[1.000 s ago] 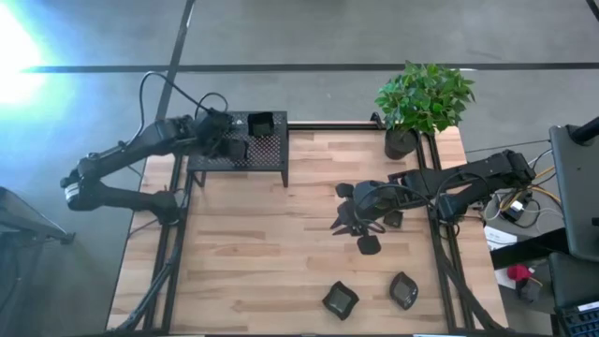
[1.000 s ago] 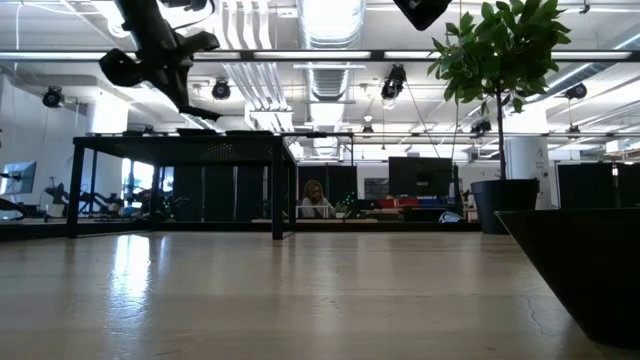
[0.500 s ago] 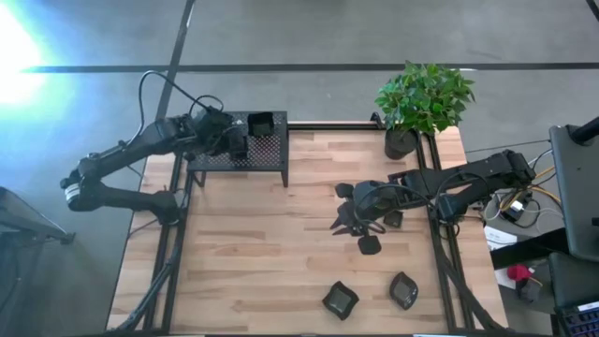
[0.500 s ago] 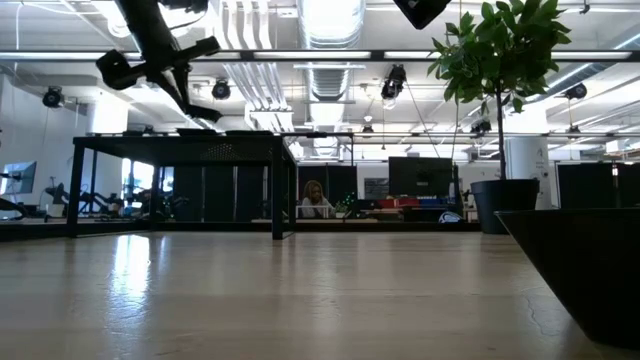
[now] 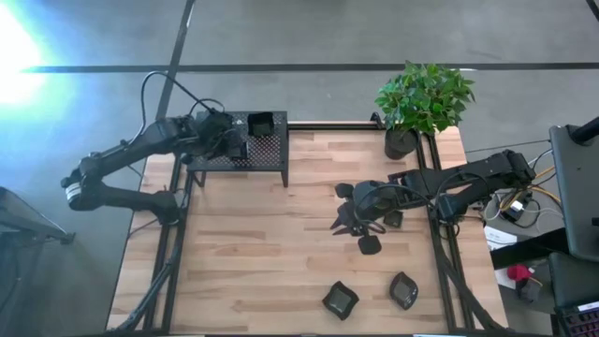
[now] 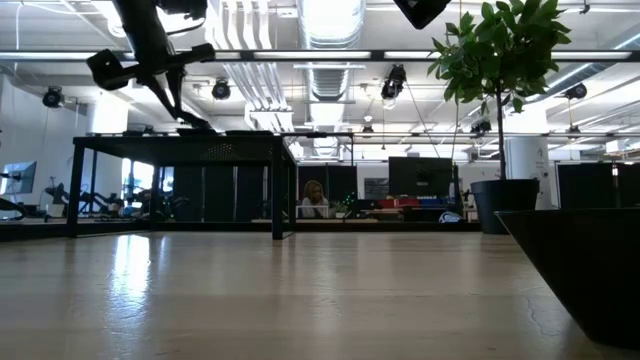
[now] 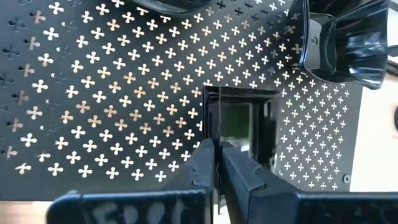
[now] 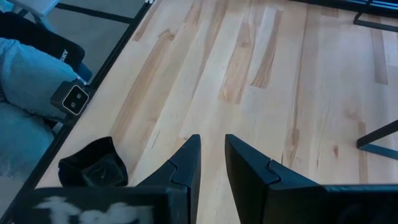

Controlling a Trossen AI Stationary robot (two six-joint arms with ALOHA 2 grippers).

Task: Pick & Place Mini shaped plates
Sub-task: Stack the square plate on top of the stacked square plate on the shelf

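Left gripper (image 7: pixel 217 163) over perforated stand (image 7: pixel 112 93), jaws narrow on rim of square mini plate (image 7: pixel 239 127) — grip apparently loosening. Right gripper (image 8: pixel 211 162) narrow, empty, above table. Plates glossy, stiff, light, slippery — pinch at raised rim.

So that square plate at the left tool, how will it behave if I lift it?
Probably stiff: the square plate holds crisp upright walls. Likely slippery: its glossy surface mirrors light, and the left tool is at a thin rim. It may skate on the perforated stand rather than tip, sitting flat and low.
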